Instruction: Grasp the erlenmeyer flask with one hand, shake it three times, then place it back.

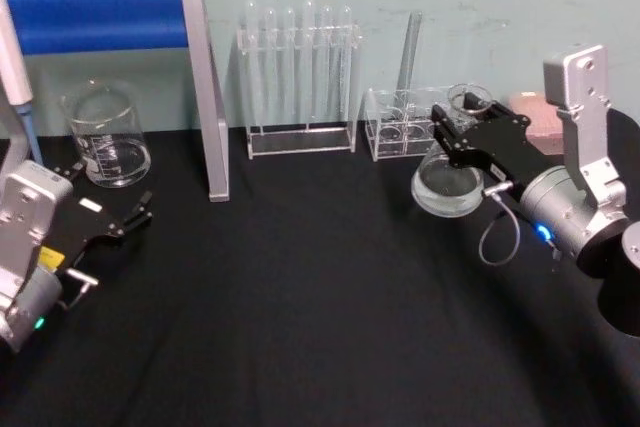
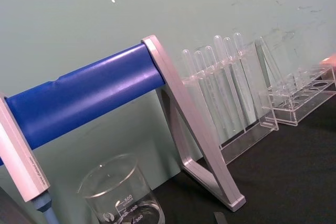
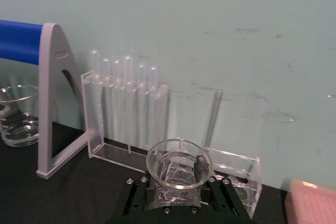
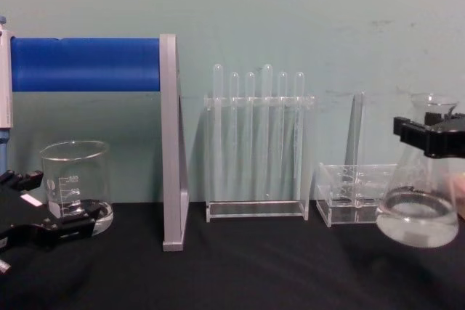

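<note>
The erlenmeyer flask [image 1: 445, 187] is clear glass with a little clear liquid in its wide base. My right gripper [image 1: 463, 127] is shut on its neck just under the flared rim [image 3: 178, 162]. In the chest view the flask [image 4: 418, 215] hangs at the right edge, slightly tilted, its base close to the black table; whether it touches I cannot tell. The black jaws [image 4: 434, 134] clamp the neck from both sides. My left gripper [image 1: 112, 190] rests low at the table's left, open and holding nothing, just in front of a beaker.
A graduated glass beaker [image 1: 105, 137] stands at the back left. A grey stand with a blue bar [image 1: 100, 17] is beside it. A test-tube rack [image 1: 298, 77] and a small clear rack [image 1: 400, 127] line the back wall. A pink block [image 1: 540, 117] sits behind the right arm.
</note>
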